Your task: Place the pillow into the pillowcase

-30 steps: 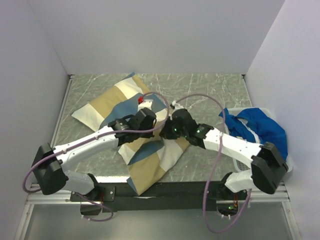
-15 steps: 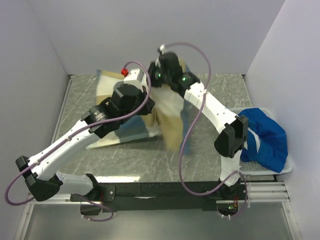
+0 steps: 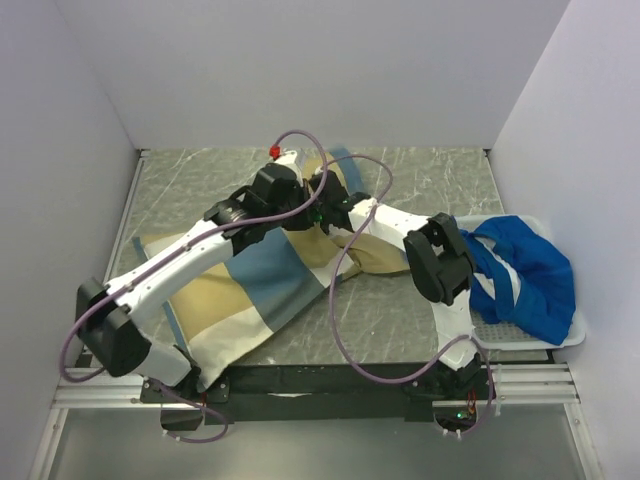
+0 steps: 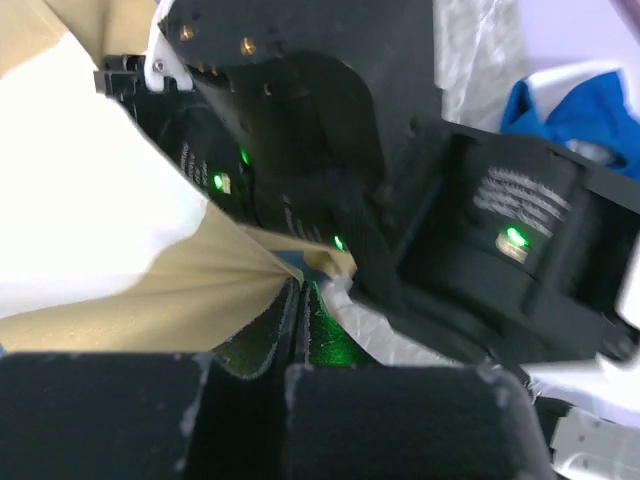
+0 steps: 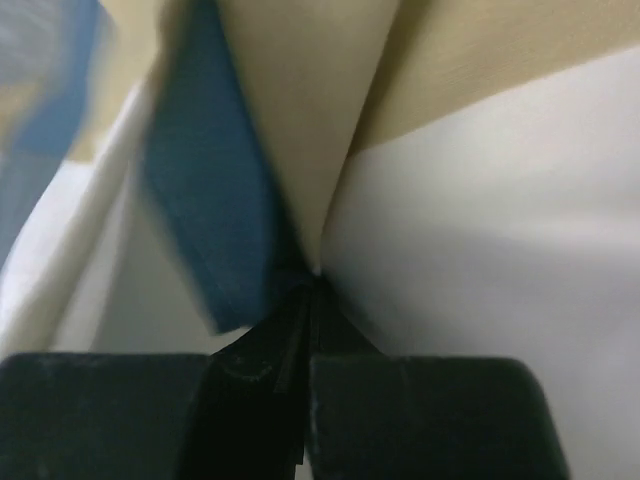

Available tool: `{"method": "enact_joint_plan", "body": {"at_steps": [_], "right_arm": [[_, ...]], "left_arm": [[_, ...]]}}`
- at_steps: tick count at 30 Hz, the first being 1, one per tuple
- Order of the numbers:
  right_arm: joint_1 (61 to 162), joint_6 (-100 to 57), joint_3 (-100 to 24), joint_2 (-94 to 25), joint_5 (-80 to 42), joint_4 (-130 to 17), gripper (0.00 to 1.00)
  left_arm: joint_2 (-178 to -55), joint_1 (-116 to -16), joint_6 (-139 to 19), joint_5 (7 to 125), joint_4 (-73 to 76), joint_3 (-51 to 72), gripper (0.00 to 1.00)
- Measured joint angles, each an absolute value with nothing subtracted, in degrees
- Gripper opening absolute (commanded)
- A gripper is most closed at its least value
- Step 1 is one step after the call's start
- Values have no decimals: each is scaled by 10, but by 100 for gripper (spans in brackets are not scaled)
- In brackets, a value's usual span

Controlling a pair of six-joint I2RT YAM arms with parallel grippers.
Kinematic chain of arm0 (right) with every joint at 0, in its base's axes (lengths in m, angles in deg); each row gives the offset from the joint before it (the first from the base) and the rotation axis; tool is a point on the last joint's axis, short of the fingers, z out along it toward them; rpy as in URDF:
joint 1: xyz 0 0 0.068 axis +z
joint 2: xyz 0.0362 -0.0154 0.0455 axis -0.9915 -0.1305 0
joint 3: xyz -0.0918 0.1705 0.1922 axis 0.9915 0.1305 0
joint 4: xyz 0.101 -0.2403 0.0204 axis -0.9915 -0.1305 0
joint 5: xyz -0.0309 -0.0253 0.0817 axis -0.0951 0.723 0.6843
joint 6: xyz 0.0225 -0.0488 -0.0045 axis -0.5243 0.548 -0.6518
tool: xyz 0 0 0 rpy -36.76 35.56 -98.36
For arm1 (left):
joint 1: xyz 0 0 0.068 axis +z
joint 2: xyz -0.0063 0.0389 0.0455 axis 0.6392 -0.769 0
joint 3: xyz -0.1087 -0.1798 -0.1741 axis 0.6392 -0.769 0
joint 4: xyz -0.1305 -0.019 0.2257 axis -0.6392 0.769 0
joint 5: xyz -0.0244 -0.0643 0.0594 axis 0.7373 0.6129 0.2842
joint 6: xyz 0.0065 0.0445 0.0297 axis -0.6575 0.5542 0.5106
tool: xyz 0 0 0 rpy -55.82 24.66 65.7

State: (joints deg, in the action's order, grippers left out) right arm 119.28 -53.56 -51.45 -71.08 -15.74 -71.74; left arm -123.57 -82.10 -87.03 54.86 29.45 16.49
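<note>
**A:** Start at the near edge. What lies there?

**B:** One pillowcase (image 3: 250,290). One of its corners droops over the near-left rim of the table (image 3: 400,315). It is limp cloth in big rectangular blocks of tan, slate-blue and white. It runs slantwise from that corner toward the far middle, with wrinkles along its length.

**A:** And the pillow?

**B:** I cannot make it out apart from the cover, so I cannot tell whether it is inside.

**A:** How many arms?

**B:** Two: the left arm (image 3: 170,270) and the right arm (image 3: 390,220). Both have white shells and black joints, and each trails one looped purple cable (image 3: 334,300). They reach over the cloth and meet at its far end.

**A:** The claws?

**B:** The left gripper (image 4: 298,300) is clenched, its two black padded fingers pressed together on a pinched fold of tan fabric. The right gripper (image 5: 303,310) is clamped the same way on a pleat where cream-white, tan and blue panels bunch together. The two sit just beside each other, and the right one's black housing fills much of the left wrist view.

**A:** Off to the right?

**B:** One white lattice-sided basket (image 3: 510,335) sits at the table's right edge. One bright blue cloth (image 3: 530,275) with white stripes is heaped in it and spills over the rim.

**A:** Farther back?

**B:** The tabletop is smooth grey stone-look with pale veins. Three plain white walls (image 3: 300,70) enclose it.
</note>
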Motion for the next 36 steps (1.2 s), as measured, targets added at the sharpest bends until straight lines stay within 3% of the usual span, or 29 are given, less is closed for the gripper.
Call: {"method": "enact_joint_plan", "body": {"at_steps": [2, 4, 5, 6, 11, 14, 17, 19, 22, 31, 32, 34, 35, 36], "right_arm": [[1193, -535, -491, -711, -151, -708, 6], [1193, -527, -491, -698, -151, -695, 15], [1193, -522, -489, -688, -152, -693, 23], [1193, -517, -483, -676, -155, -687, 39], [1183, -496, -403, -611, -180, -670, 80], [1155, -482, -362, -560, -186, -674, 90], [1114, -466, -346, -507, -214, -697, 94], [1089, -458, -340, -471, -237, -707, 94], [1070, -452, -308, -404, -261, -709, 92], [1078, -482, -60, -156, -266, -668, 87], [1080, -491, -19, -125, -266, -667, 87], [1081, -506, 33, -86, -265, -661, 87], [1081, -512, 57, -70, -262, -660, 87], [1081, -521, 76, -58, -256, -658, 86]], "left_arm": [[-1254, -816, -872, 565, 292, 162, 3], [-1259, -817, -878, 578, 283, 159, 2], [-1260, -817, -881, 584, 279, 158, 4], [-1260, -817, -883, 588, 273, 156, 6], [-1265, -816, -905, 619, 216, 100, 16], [-1282, -816, -915, 635, 199, 77, 25], [-1311, -816, -923, 648, 176, 75, 28], [-1335, -816, -927, 655, 159, 75, 11], [-1370, -816, -932, 656, 150, 85, 1], [-1505, -811, -933, 646, 147, 222, 1], [-1518, -809, -932, 647, 145, 235, 2], [-1528, -807, -932, 649, 136, 242, 20], [-1528, -806, -932, 651, 137, 242, 29], [-1527, -805, -930, 651, 137, 242, 48]]}}
